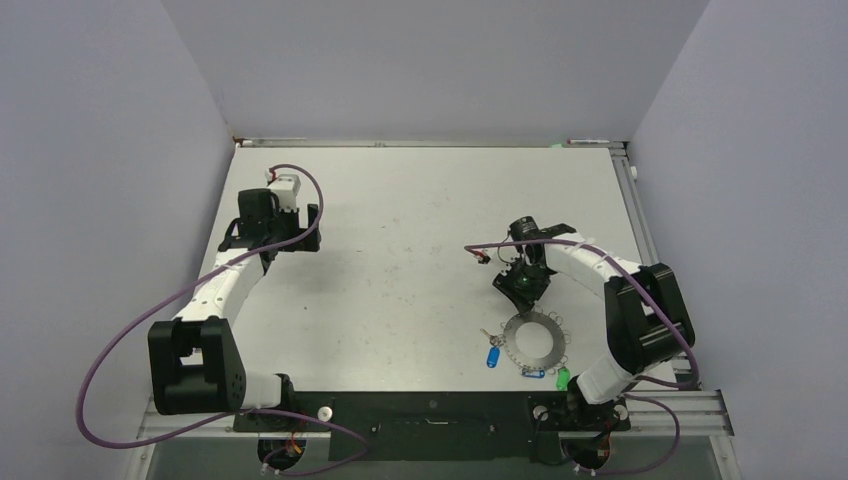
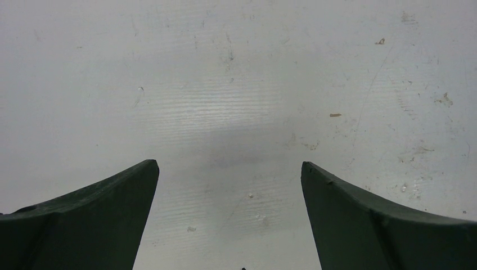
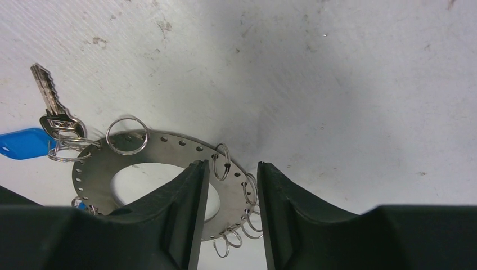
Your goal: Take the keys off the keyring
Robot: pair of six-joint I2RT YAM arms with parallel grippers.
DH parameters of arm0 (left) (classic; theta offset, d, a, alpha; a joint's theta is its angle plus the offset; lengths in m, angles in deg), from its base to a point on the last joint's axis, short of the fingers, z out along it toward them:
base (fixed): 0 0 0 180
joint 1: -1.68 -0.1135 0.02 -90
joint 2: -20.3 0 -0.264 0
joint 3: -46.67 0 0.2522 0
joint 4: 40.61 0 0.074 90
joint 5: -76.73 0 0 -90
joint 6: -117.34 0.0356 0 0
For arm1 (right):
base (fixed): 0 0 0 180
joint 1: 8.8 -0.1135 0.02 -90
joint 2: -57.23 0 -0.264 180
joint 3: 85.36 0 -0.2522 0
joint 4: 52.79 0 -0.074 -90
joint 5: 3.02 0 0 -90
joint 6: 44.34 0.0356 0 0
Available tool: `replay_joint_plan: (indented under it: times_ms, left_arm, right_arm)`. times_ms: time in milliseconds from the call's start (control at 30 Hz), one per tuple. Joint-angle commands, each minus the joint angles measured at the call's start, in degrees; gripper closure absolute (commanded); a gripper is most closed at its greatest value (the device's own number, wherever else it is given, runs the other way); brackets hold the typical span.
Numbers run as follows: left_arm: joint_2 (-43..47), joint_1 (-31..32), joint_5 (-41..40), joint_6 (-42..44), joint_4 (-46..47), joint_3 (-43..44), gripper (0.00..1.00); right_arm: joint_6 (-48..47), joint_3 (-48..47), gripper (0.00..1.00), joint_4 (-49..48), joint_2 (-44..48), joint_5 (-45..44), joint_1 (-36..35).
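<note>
Left gripper (image 2: 229, 169): we see it at the far left of the table, well apart from the ring. Its two dark fingers are spread wide over bare tabletop with nothing between them.

Table (image 1: 400, 250): we see a pale grey, scuffed and speckled surface.

Blue tag (image 3: 22, 143): it lies flat on the table just off the ring's left edge. It hangs on the same small loop as the metal key.

Metal key (image 3: 48, 98): it is silver and lies flat with its blade pointing away from the ring. Its head is threaded on a loop at the rim.

Keyring (image 3: 169, 151): we find it flat on the table at the near right, in front of the right arm's base. Its rim is pierced with small holes.

Wire loops (image 3: 127, 135): several hang around the rim, most of them carrying nothing.

Second blue tag (image 1: 533, 373): it sits at the ring's near edge.

Right gripper (image 3: 232, 163): it hangs over the far rim of the ring. Its fingers are a narrow gap apart and grasp nothing. A wire loop shows in that gap, and we cannot tell whether the tips touch the metal.

Green tag (image 1: 562, 378): it lies at the ring's near right edge, close to the arm's base.
</note>
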Motion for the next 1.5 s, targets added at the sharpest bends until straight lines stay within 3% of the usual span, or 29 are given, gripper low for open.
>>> replay_joint_plan:
  times_ms: [0,133,233,300,333,833,1033,1200,1467]
  left_arm:
    - [0.74,0.21,0.14,-0.70,2.91,0.69,0.04]
    - [0.81,0.27,1.73,-1.05,2.53,1.16,0.04]
    - [1.29,0.22,3.94,-1.26,1.94,1.61,0.04]
    - [1.76,0.27,5.77,-1.49,1.63,1.72,0.04]
    - [2.00,0.14,6.90,-1.50,1.49,1.81,0.04]
    - [-0.51,0.13,34.30,-3.43,2.02,4.93,0.04]
    - [-3.97,0.57,46.54,-11.27,12.87,4.02,0.04]
    - [-5.86,3.39,47.86,-14.70,18.43,4.97,0.04]
    - [-4.96,11.59,41.12,-21.46,31.40,2.55,0.00]
  right_arm:
    - [-1.87,-0.63,0.64,1.82,-0.94,1.28,-1.46]
    - [-3.10,-1.16,0.67,3.94,-3.00,3.00,-1.66]
    - [-3.14,-1.87,0.77,4.87,-5.04,3.26,-1.59]
    - [-2.53,-2.64,0.92,4.60,-5.19,3.14,-1.59]
    - [-1.90,-3.34,0.94,4.45,-4.81,3.20,-1.51]
    - [11.18,-16.25,0.95,-9.25,5.10,11.54,-2.55]
    - [16.04,-17.14,0.95,-17.74,7.00,12.95,-3.59]
    - [19.39,-18.86,0.95,-22.56,7.91,13.18,-5.31]
    - [24.93,-20.06,0.95,-27.94,9.07,12.24,-7.63]
